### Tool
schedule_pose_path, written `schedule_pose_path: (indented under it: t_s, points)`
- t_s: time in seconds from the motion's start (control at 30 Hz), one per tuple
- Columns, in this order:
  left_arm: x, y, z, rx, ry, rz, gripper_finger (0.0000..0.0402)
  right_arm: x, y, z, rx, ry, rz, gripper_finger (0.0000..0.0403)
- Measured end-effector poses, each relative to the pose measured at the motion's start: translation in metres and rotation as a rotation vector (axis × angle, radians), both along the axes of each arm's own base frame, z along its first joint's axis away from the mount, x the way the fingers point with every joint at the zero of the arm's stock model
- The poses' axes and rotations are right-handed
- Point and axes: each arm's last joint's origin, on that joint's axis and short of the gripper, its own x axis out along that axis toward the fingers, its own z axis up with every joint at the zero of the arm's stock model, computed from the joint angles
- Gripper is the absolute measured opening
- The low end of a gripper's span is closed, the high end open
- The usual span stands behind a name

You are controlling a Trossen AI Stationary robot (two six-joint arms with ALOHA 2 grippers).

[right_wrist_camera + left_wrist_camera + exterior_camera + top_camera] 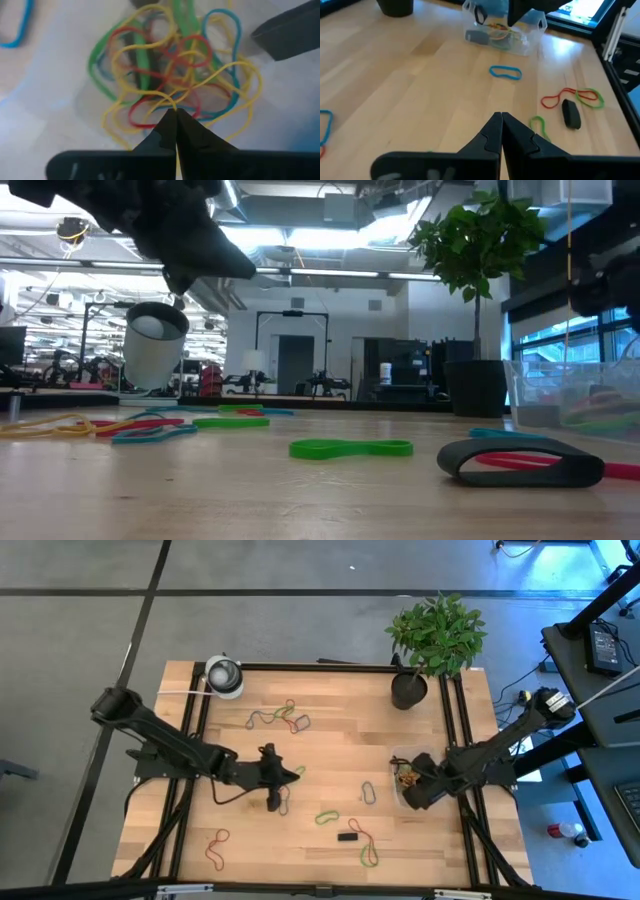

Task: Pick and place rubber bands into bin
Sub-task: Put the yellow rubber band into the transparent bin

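Rubber bands of several colours lie scattered on the wooden table: a blue one (505,72), a green one (350,448), a black one (520,463) and a red-and-green tangle (572,97). The clear bin (410,780) stands at the table's right side with a heap of bands (170,65) inside. My right gripper (176,111) hangs shut just over this heap, pointing down, with a yellow band at its tips. My left gripper (501,117) is shut on nothing above the table's middle (296,772), pointing toward the bin. My right gripper pinches a strand of a yellow rubber band (170,100) at the very tips of its two fingers, coming from above and pointing down into the bin. The rest of the band lies slack on the heap of bands in the bin.
A black plant pot (408,690) stands at the far right and a white-and-grey roll (224,675) at the far left. More bands lie at the far middle (280,718) and near left (216,845). Black frame rails (452,720) run along the table's sides.
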Motion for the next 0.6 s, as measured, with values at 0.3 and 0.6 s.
schedule_pose_path:
  t_s: [0.3,0.6]
  points:
    - [0.005,-0.002,-0.004,-0.019,0.013,0.012,0.0003,0.0,-0.004,-0.009,0.004,-0.016,0.019,0.0055]
    - [0.005,-0.002,-0.004,-0.006,0.015,0.006,0.0003,-0.002,-0.005,0.012,-0.011,-0.005,0.026,0.0139]
